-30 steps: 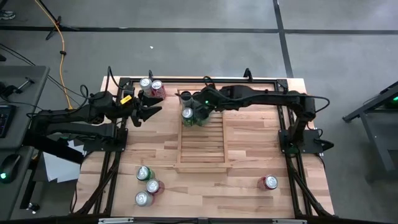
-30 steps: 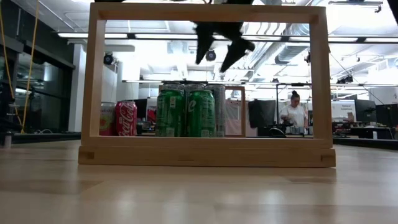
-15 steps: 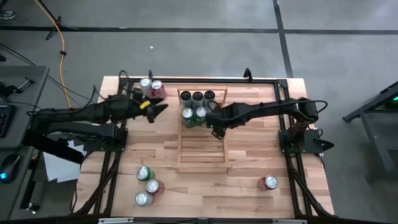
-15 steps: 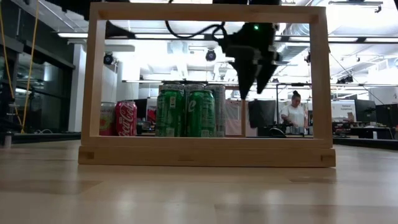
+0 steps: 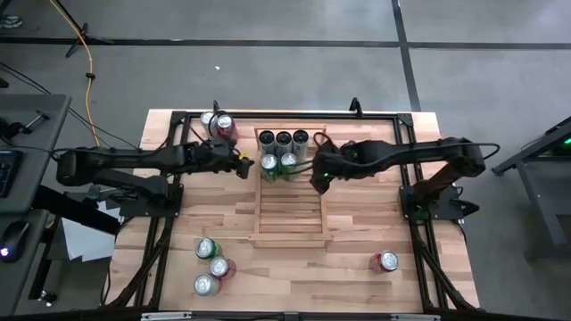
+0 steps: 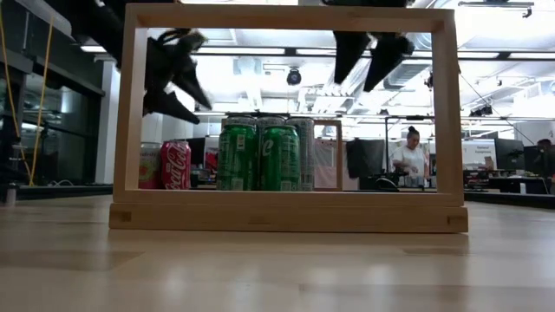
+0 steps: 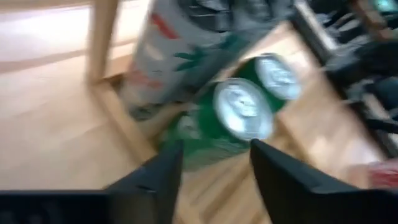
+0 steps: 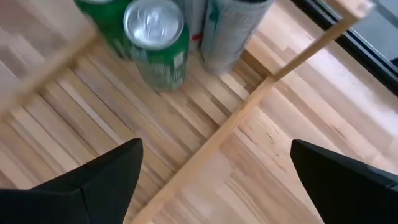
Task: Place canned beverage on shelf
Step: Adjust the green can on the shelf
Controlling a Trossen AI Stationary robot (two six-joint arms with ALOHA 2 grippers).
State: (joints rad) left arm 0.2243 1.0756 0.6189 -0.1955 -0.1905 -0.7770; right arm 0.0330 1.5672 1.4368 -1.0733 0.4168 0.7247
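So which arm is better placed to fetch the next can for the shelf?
Probably the left. The left arm hangs with closing jaws by the shelf's left rail, close to the two cans at the far left corner. The right arm is farther.

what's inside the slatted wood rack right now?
The light-wood slatted rack holds five upright cans at its far end: three tall grey cans in the back row, two green cans in front. The remaining slats show bare. From the low view the green pair mostly covers the back row.

Left tool (image 5: 243,167) advanced — right tool (image 5: 317,181) withdrew.
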